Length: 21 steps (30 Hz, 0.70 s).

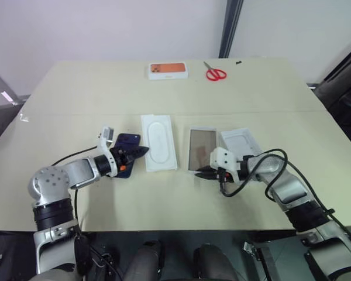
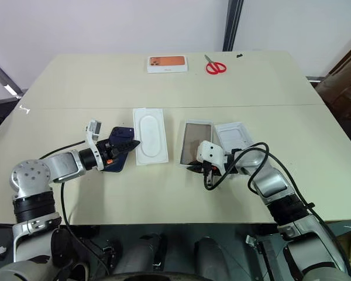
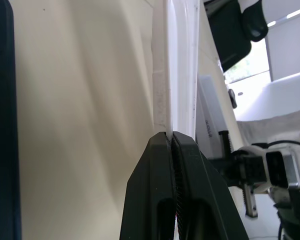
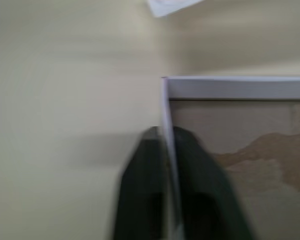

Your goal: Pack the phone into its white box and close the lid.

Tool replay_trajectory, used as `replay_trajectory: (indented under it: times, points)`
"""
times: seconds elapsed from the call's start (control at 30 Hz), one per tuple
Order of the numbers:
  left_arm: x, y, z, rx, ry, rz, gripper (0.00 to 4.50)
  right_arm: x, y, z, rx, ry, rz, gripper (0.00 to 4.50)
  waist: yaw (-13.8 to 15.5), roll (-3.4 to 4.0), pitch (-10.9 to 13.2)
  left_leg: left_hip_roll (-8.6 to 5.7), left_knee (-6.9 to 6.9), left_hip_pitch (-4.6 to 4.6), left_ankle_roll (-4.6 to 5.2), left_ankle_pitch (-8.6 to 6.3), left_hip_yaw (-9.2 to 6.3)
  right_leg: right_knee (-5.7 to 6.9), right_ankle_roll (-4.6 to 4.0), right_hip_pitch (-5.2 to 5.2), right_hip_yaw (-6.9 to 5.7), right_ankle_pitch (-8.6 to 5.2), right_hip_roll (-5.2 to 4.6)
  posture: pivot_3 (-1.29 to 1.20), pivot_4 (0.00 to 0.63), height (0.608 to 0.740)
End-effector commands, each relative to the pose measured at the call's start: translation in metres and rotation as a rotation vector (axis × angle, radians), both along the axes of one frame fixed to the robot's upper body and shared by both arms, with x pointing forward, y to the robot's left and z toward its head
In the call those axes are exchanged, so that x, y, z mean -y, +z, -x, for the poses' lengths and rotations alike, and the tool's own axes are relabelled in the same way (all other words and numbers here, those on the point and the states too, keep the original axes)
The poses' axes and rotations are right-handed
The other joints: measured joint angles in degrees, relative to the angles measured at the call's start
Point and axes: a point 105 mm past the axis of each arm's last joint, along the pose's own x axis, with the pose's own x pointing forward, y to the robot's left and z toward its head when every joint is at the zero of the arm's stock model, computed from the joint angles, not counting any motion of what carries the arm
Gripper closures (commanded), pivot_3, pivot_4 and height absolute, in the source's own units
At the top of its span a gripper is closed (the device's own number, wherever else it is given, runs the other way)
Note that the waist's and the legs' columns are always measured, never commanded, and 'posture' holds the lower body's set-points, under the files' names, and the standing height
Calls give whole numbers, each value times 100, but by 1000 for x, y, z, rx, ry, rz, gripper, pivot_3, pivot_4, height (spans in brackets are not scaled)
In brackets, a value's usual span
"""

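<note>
The dark navy phone lies on the table left of a white insert with an oval recess. My left gripper reaches over the phone, shut, its tips at the insert's edge with nothing seen between them; the phone shows alongside. The white box, tan inside, lies right of the insert. My right gripper is closing on the box's near white wall, one finger inside and one outside. The lid lies open side up, right of the box.
An orange-topped white box and red scissors lie at the table's far edge. The beige table has bare room on both sides and along the front. A black cable loops over my right forearm.
</note>
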Motion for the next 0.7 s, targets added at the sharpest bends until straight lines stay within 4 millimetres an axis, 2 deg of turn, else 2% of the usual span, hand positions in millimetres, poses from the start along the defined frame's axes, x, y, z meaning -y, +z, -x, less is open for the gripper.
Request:
replay_trajectory:
  times: [0.03,0.2,0.43,0.47,0.5,0.63,0.7]
  points:
    - [0,23,-3,65,4,68,4500,-24,15,12,29,92,-60,4482,-3,0,0,0,0,0,0,0,0,0,0,-1,0,0,0,0,150,734]
    - [8,25,-7,53,-5,103,4500,-60,14,34,37,164,-123,4482,-14,-1,0,0,-2,-1,-3,1,-2,1,0,-3,0,0,1,0,150,734]
    - [27,21,-2,32,-56,104,4500,-66,18,27,65,114,-142,4482,10,-2,1,-2,0,-5,-6,2,-2,2,0,-27,0,0,0,0,150,734]
    - [28,19,-1,26,-63,96,4500,-64,19,26,71,111,-136,3855,8,-2,1,-2,0,-5,-6,3,-2,2,0,-27,0,0,0,0,150,734]
    - [29,18,-1,23,-66,89,4500,-63,19,25,84,107,-129,3555,6,-2,1,-2,0,-6,-6,3,-2,2,0,-26,0,0,0,0,150,734]
    - [29,15,3,13,-87,65,4500,-52,23,28,104,93,-116,1644,6,-3,1,-2,-2,-9,-6,3,-1,5,0,-25,1,0,0,0,150,734]
    - [28,11,5,6,-99,40,4500,-40,28,33,95,77,-120,1644,13,-2,1,-2,-1,-12,-6,3,-1,5,0,-25,1,0,0,0,150,734]
